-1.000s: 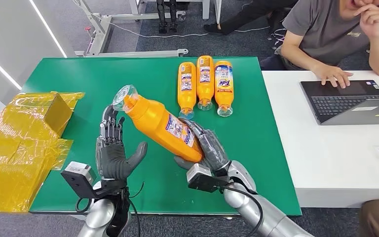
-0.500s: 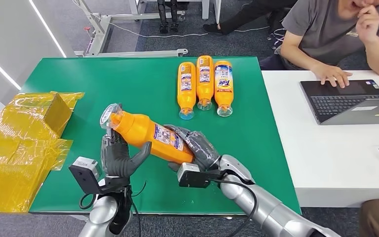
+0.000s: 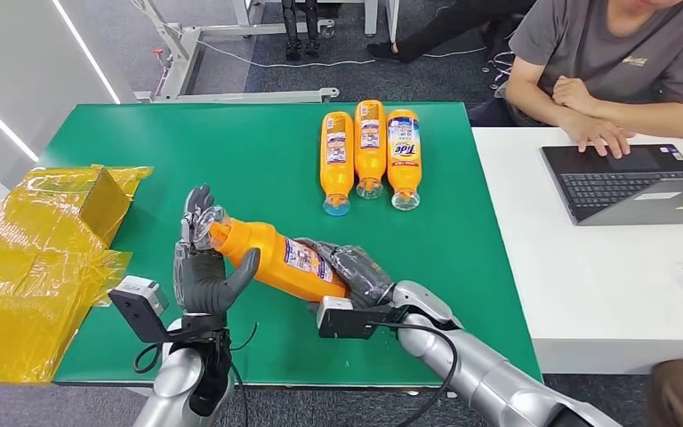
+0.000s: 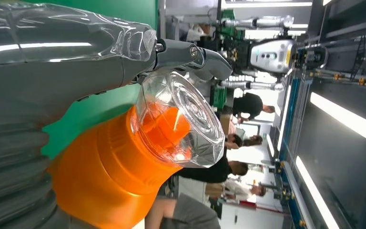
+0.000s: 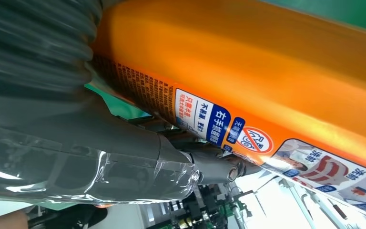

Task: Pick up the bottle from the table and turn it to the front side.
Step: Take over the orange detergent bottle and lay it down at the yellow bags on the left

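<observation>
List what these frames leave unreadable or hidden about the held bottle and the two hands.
- Held bottle: its base is hidden in the head view, wrapped by the right hand.
- Bottle label: cut off by the picture's edge in the right wrist view; too small to read in the head view.
- Left hand: fingers behind the clear cap; whether they grip cannot be told.

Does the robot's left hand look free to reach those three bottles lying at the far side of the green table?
Probably not right now. The left hand is at the neck of the held bottle, which the right hand grips. The three bottles lie well beyond, with bare table between.
</observation>
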Robot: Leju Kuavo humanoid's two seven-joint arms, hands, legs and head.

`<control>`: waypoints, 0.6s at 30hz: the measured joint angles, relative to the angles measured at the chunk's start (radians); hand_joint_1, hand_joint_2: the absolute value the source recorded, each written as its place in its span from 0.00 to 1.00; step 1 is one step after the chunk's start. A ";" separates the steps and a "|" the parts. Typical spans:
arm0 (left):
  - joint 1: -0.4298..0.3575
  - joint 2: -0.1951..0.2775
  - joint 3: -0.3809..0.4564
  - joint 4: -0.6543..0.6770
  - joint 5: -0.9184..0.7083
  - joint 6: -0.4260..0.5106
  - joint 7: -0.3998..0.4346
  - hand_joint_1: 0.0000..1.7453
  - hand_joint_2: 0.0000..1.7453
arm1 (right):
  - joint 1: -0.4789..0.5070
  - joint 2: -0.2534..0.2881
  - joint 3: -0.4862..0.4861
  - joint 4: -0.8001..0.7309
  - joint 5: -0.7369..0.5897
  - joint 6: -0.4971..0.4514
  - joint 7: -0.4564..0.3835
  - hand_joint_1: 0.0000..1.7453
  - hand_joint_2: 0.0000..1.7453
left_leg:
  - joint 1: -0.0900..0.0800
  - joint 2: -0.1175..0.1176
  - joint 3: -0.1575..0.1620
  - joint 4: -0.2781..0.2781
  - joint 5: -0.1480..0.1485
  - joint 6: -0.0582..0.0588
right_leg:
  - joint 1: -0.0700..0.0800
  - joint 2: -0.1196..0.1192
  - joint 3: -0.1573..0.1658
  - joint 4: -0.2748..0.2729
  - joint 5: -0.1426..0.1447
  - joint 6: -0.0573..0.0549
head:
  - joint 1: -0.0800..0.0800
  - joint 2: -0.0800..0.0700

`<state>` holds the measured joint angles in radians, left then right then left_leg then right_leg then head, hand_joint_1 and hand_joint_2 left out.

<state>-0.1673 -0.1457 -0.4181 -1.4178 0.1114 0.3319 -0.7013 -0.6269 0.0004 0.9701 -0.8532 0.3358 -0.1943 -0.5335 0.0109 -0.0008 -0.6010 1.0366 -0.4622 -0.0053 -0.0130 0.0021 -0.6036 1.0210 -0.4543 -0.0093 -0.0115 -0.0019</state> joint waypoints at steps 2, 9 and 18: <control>-0.006 0.000 0.000 0.012 0.011 -0.019 -0.001 1.00 1.00 | 0.000 0.000 0.000 0.005 0.000 -0.002 -0.001 1.00 1.00 | 0.000 0.000 0.000 0.000 0.000 0.000 | 0.000 0.000 0.000 0.000 0.000 0.000 | 0.000 0.000; -0.036 0.000 0.000 0.060 0.050 -0.057 -0.004 1.00 1.00 | -0.001 0.000 0.000 0.015 -0.004 -0.031 -0.010 1.00 1.00 | 0.000 0.000 0.000 0.000 0.000 0.000 | 0.000 0.000 0.000 0.000 0.000 0.000 | 0.000 0.000; -0.083 0.001 -0.011 0.096 0.085 -0.063 -0.009 1.00 1.00 | 0.006 0.001 0.000 0.016 -0.025 -0.103 -0.047 1.00 1.00 | 0.000 0.000 0.000 0.000 0.000 0.000 | 0.000 0.000 0.000 0.000 0.000 0.000 | 0.000 0.000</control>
<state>-0.2502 -0.1452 -0.4293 -1.3213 0.1967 0.2686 -0.7103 -0.6214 0.0011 0.9701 -0.8372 0.3106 -0.2971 -0.5801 0.0110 -0.0013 -0.6012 1.0367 -0.4622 -0.0053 -0.0130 0.0019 -0.6035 1.0215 -0.4542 -0.0093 -0.0115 -0.0019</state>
